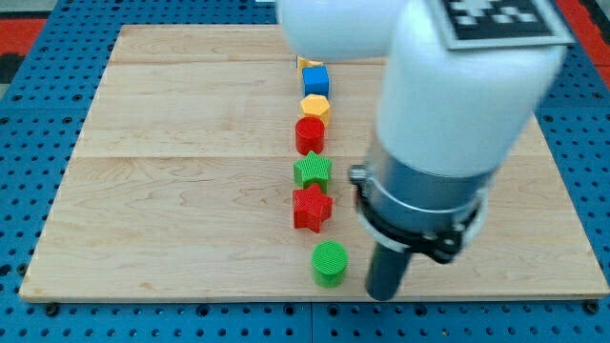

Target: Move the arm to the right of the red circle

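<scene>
The red circle [310, 134] stands in a column of blocks down the middle of the wooden board [172, 171]. Above it are a yellow hexagon [315, 106], a blue cube [315, 79] and an orange block [304, 63] half hidden by the arm. Below it are a green star [313, 171], a red star [312, 208] and a green circle [330, 263]. My tip [383, 293] is near the board's bottom edge, just right of the green circle and well below and right of the red circle.
The white and grey arm body [448, 124] fills the view's upper right and hides part of the board there. A blue pegboard [38, 114] surrounds the board.
</scene>
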You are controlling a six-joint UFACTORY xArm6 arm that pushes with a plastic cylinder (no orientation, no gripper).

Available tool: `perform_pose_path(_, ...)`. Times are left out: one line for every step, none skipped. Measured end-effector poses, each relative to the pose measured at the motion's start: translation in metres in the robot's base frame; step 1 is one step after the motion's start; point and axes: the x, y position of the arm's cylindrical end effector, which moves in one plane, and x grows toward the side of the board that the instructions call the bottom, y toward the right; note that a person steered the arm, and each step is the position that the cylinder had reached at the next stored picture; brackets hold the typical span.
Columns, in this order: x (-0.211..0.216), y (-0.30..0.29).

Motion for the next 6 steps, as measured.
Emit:
perform_pose_path(-0.025,-0.028)
perform_pose_path(-0.038,-0.039)
perform_pose_path(-0.039,-0.039)
perform_pose_path(-0.038,0.001)
perform_pose_path(-0.057,0.071)
perform_pose_path(-0.155,0.079)
